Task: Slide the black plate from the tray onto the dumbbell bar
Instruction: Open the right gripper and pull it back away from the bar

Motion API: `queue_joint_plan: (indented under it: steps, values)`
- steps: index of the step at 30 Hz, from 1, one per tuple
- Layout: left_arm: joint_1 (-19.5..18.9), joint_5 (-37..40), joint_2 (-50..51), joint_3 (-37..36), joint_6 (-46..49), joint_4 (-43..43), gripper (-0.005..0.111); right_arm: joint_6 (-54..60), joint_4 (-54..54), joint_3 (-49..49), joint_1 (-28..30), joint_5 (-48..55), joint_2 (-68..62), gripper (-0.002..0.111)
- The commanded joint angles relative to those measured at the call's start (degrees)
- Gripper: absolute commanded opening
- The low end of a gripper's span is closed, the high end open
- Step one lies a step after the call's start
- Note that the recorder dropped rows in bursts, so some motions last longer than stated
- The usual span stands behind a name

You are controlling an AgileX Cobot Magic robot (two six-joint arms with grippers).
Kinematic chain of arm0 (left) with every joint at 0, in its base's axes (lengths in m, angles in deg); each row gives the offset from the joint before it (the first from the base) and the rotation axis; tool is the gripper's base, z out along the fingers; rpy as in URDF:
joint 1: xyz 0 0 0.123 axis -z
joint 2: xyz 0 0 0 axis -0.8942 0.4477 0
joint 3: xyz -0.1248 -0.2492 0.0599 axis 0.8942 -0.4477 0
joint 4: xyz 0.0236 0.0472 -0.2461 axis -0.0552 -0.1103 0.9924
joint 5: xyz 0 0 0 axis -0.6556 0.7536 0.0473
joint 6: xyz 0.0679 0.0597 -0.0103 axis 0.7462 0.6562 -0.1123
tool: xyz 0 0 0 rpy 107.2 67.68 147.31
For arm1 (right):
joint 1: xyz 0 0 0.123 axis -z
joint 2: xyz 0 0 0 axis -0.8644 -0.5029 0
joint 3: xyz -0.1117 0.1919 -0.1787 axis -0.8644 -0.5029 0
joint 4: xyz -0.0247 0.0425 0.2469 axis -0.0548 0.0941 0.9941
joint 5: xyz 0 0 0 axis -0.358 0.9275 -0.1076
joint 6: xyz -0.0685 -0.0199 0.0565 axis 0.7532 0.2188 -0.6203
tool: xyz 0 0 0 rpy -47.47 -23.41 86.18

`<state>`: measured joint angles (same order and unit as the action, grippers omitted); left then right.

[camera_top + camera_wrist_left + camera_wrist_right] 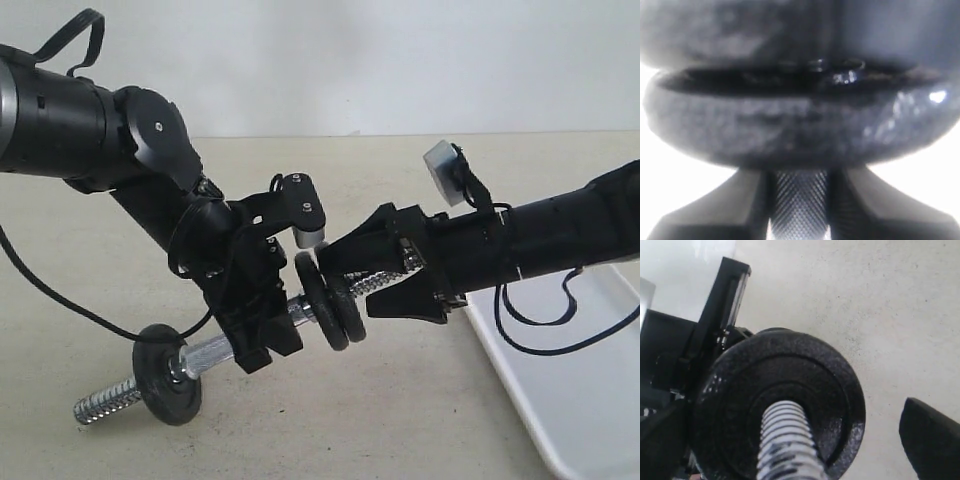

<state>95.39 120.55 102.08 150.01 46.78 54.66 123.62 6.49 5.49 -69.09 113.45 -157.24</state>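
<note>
The dumbbell bar (215, 350) hangs slanted above the table, and my left gripper (258, 345) is shut on its knurled middle (799, 205). One black disc (168, 373) sits near the bar's low threaded end. Beyond my left gripper two more discs sit side by side on the bar. The outer one is the black plate (346, 312), threaded over the spiral end (787, 440); its face (837, 390) fills the right wrist view. My right gripper (357, 281) is open, its fingers (932, 442) straddling the threaded end and standing apart from the plate. The edges of both discs (800, 132) loom in the left wrist view.
The white tray (560, 390) lies on the table at the lower right, under my right arm, with no disc showing in it. A black cable (60, 300) trails from the left arm across the beige table.
</note>
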Motion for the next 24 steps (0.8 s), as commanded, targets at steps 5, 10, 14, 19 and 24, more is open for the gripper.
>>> queue_joint_plan:
  steps: [5, 10, 14, 19, 24]
  values:
    - [0.64, -0.28, -3.22, 1.72, 2.21, 4.65, 0.004, -1.74, -2.90, 0.51, 15.10, 5.80, 2.79, 0.105]
    - [0.64, -2.21, 0.46, 1.72, 2.21, 4.48, 0.004, -1.61, -2.11, 0.51, 15.44, 6.92, 3.86, 0.105]
    - [0.64, -3.75, 3.58, 1.72, 2.09, 4.48, 0.004, -1.13, -1.21, 0.51, 15.44, 6.92, 5.11, 0.105]
    - [0.64, -7.26, 5.56, 1.72, 2.09, 4.48, 0.004, -0.88, -1.44, 0.51, 15.44, 6.92, 7.55, 0.105]
    - [0.64, -9.22, 5.91, 1.72, 2.00, 4.72, 0.004, -0.57, -1.22, 0.51, 15.44, 6.92, 9.91, 0.105]
